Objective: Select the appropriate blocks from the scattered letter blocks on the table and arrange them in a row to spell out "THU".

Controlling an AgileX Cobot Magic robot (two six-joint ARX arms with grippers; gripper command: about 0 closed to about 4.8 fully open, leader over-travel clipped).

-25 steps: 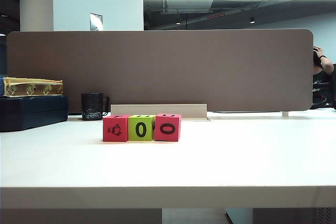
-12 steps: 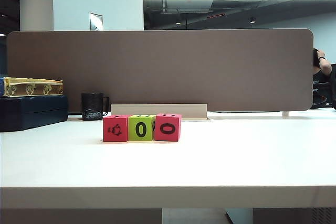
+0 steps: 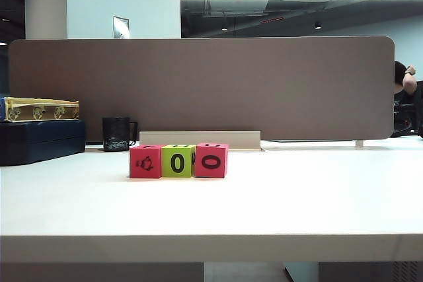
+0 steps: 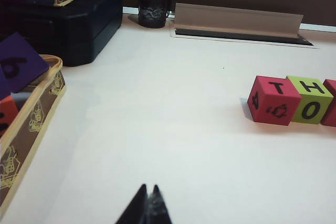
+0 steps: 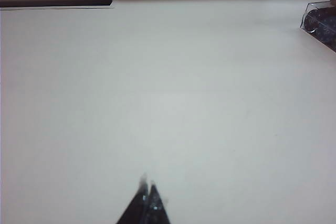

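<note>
Tabletop (image 3: 297,203) is plain white with a tan divider panel (image 3: 198,84) along its back edge, a dark case (image 3: 39,140) at the far left and a black mug (image 3: 117,134) beside it. 3 blocks sit touching in a row near the middle, just in front of the panel's base strip: pink-red block (image 3: 145,162), lime green block (image 3: 178,161), second pink-red block (image 3: 211,160); the left wrist view shows T and H on the first 2 tops. Left gripper (image 4: 147,203) and right gripper (image 5: 147,199) hover over bare tabletop well apart from the blocks, jaws pressed together, holding nothing.
</note>
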